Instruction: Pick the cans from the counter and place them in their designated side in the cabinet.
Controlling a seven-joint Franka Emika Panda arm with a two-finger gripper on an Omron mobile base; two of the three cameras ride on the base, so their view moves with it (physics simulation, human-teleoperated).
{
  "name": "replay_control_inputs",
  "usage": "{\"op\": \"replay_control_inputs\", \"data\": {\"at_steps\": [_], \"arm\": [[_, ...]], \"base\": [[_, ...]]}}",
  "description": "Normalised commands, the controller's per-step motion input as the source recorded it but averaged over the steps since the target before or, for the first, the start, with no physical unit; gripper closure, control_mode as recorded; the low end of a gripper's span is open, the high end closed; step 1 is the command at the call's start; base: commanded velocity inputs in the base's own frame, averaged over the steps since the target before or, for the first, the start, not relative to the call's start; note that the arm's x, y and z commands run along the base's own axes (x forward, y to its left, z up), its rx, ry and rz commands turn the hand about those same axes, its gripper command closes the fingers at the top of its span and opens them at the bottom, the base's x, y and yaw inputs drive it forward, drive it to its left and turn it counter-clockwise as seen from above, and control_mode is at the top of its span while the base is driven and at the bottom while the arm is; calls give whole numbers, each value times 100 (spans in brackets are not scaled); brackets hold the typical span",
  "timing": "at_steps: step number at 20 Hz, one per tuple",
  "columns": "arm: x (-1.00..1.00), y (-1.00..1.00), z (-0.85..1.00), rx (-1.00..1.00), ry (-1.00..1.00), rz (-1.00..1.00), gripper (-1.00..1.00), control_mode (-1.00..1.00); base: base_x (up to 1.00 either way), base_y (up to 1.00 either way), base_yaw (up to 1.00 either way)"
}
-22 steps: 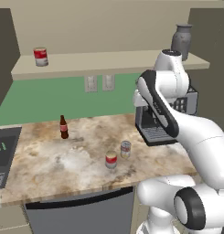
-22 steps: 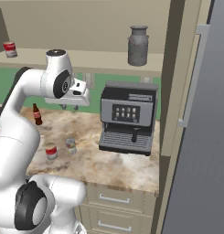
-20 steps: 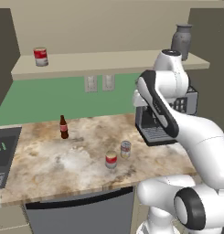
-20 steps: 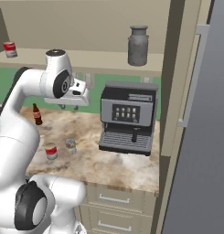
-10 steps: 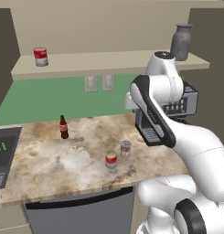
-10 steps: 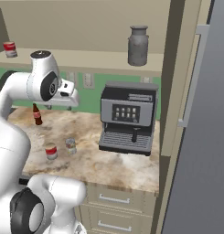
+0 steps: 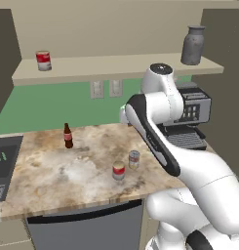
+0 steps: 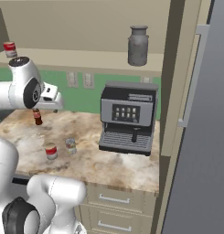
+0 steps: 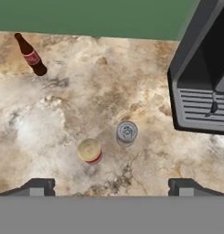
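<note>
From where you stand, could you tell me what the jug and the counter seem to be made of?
The jug looks like dull grey metal: an even grey with a soft sheen. The counter looks like polished stone, probably marble or granite, from its mottled beige-brown veining.

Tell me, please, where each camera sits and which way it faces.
Left base view: behind the arm's left, facing the counter and cabinet; white arm at lower right.
Right base view: behind its right, facing the coffee machine; arm at left.
Hand view: looks down on two cans; open gripper.
Both base views share cans, bottle, jug.
</note>
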Motion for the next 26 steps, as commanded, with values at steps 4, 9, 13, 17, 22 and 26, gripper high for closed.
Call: {"op": "replay_control_inputs", "data": {"at_steps": [4,9,13,17,22,26], "arm": [[-4,34,-9,3,-2,0,-100,-100],[0,31,-13,5,-1,0,-100,-100],[0,25,-16,5,0,0,-100,-100],[-3,16,-20,1,0,0,-100,-100],[-16,3,-18,0,0,0,-100,-100],[-26,0,-11,0,0,1,-100,-100]], "base": [[0,0,0],[0,0,0],[0,0,0],[0,0,0],[0,0,0],[0,0,0]]}}
